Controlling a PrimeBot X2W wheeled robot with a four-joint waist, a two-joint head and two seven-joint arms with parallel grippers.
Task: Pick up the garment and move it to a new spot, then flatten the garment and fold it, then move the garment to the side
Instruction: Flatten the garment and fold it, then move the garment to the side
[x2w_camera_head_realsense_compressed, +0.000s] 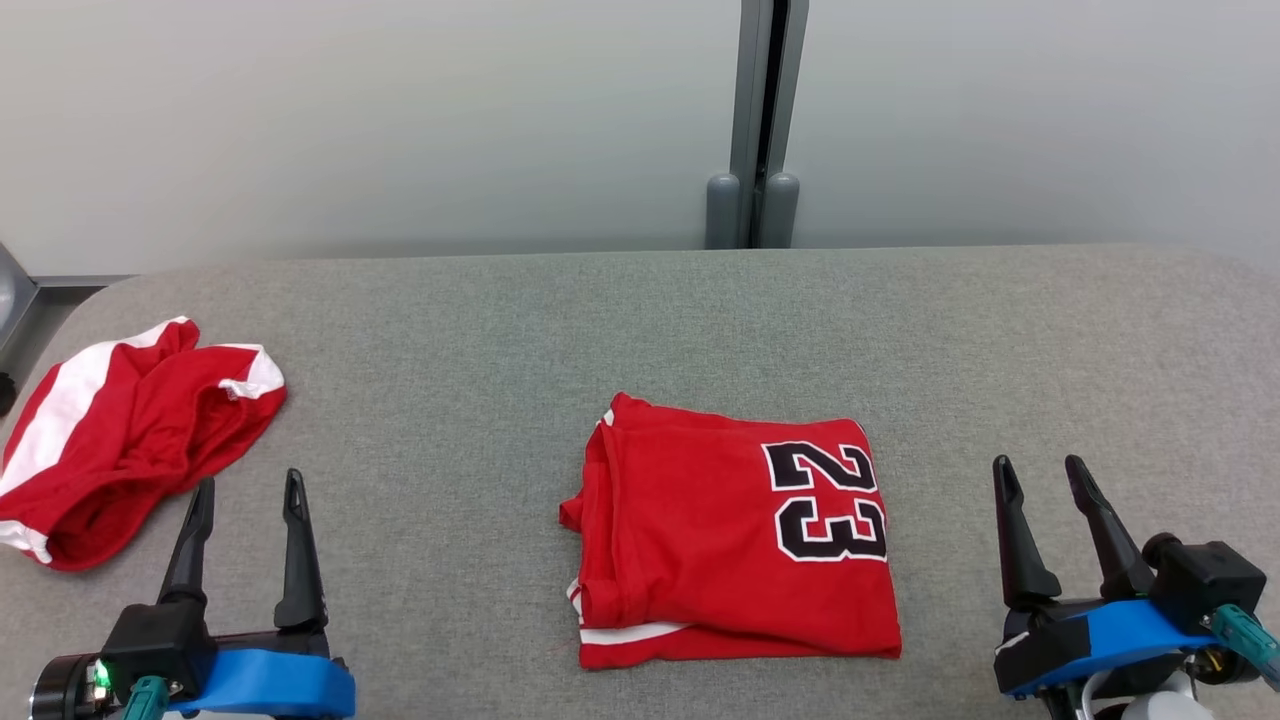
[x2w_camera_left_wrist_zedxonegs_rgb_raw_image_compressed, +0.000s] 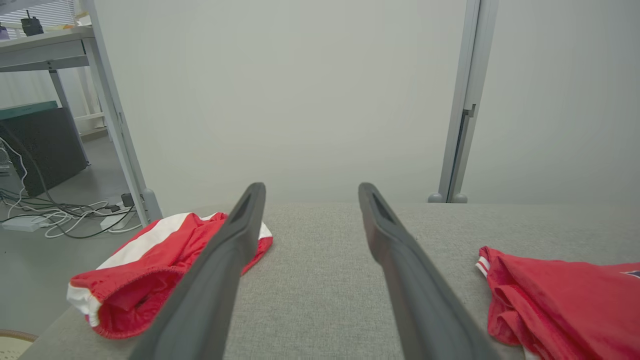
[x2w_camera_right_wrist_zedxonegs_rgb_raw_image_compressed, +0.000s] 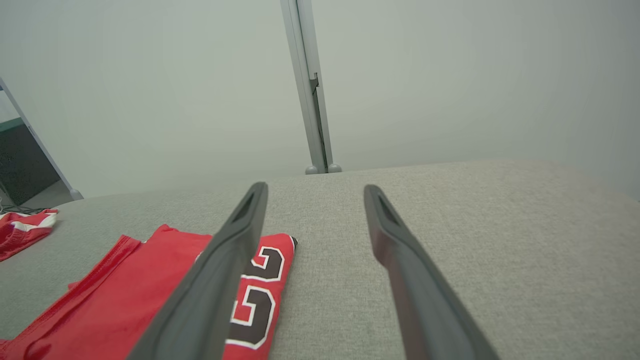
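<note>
As seen from the head, the jersey (x2w_camera_head_realsense_compressed: 735, 535) lay folded into a red block on the grey table (x2w_camera_head_realsense_compressed: 640, 320), its black "23" turned sideways on the half nearer the right claw. The left claw (x2w_camera_head_realsense_compressed: 249, 480) stood well to the jersey's left, fingers spread with nothing between them. The right claw (x2w_camera_head_realsense_compressed: 1040, 464) stood to the jersey's right, near but apart, likewise spread and empty. Red-and-white shorts (x2w_camera_head_realsense_compressed: 130, 430) lay crumpled far left of the jersey, beyond the left claw, by the table's edge. A grey post (x2w_camera_head_realsense_compressed: 757, 120) rose behind the table, past the jersey.

From the left wrist, the left claw (x2w_camera_left_wrist_zedxonegs_rgb_raw_image_compressed: 311, 187) showed its two fingers wide apart above bare table (x2w_camera_left_wrist_zedxonegs_rgb_raw_image_compressed: 320, 260). The jersey (x2w_camera_left_wrist_zedxonegs_rgb_raw_image_compressed: 565, 300) lay to their right, clear of them. The shorts (x2w_camera_left_wrist_zedxonegs_rgb_raw_image_compressed: 145, 270) lay on the side away from the jersey, partly hidden behind one finger; that finger did not touch them. Cables (x2w_camera_left_wrist_zedxonegs_rgb_raw_image_compressed: 65, 215) trailed on the floor beyond the shorts.

From the right wrist, the right claw (x2w_camera_right_wrist_zedxonegs_rgb_raw_image_compressed: 315, 189) was also spread, holding nothing. The jersey (x2w_camera_right_wrist_zedxonegs_rgb_raw_image_compressed: 125, 290) lay to the left, one finger crossing in front of its "23". The shorts (x2w_camera_right_wrist_zedxonegs_rgb_raw_image_compressed: 25, 230) lay past the jersey's far side, well apart from it.
</note>
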